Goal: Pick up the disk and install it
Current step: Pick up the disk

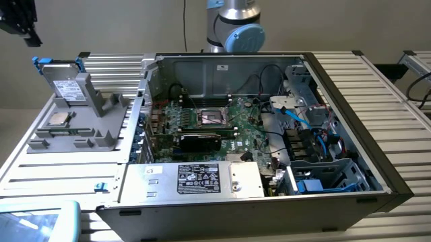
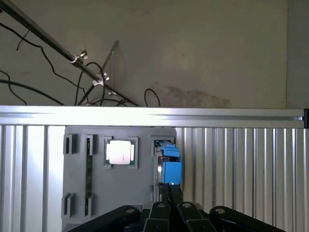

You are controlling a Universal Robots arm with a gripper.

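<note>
The disk stands upright in a slot of the grey fixture at the exterior view's left, its white label facing out and blue carrier tabs at its top corners. In the wrist view I see the disk edge-on, mostly as its blue carrier. My gripper hangs in the air well above the disk, apart from it. Its black fingers lie close together, shut on nothing, in line with the disk's edge.
A square silver CPU chip lies on the same fixture beside the disk. The open computer case holds the motherboard, cables, a silver box with a black label and a drive cage.
</note>
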